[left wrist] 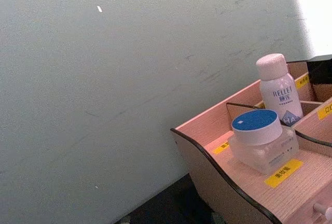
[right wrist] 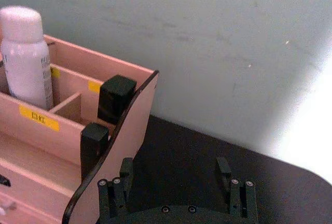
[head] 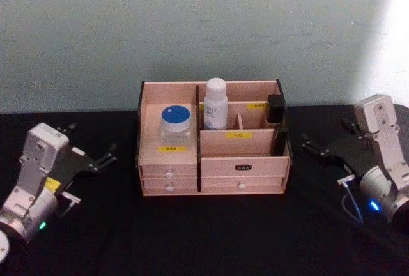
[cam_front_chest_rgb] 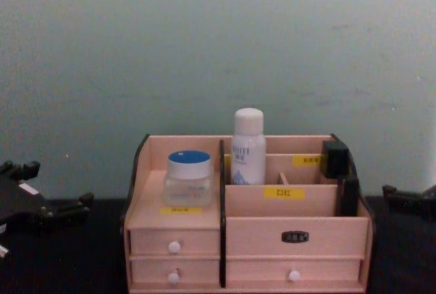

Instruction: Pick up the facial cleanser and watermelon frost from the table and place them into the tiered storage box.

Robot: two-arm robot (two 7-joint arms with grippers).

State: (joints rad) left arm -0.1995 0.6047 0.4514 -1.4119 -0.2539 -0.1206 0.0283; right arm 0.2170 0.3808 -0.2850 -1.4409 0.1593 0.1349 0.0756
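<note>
The tiered storage box (head: 243, 166), light wood with yellow labels and white-knobbed drawers, stands mid-table. On its left step sits a clear jar with a blue lid (head: 176, 124) (left wrist: 262, 138) (cam_front_chest_rgb: 188, 177), which I take for the watermelon frost. A white bottle with a pale cap (head: 215, 103) (left wrist: 277, 90) (right wrist: 25, 55) (cam_front_chest_rgb: 248, 145), the facial cleanser, stands upright in a rear compartment. My left gripper (head: 92, 140) (cam_front_chest_rgb: 54, 186) rests open left of the box, holding nothing. On the other side, my right gripper (head: 324, 133) (right wrist: 174, 171) is open and empty.
Two black blocks (head: 276, 108) (right wrist: 116, 97) sit along the box's right wall. The table top (head: 211, 237) is black, with a pale wall (head: 192, 27) close behind the box. Free room lies in front of the box and at both sides.
</note>
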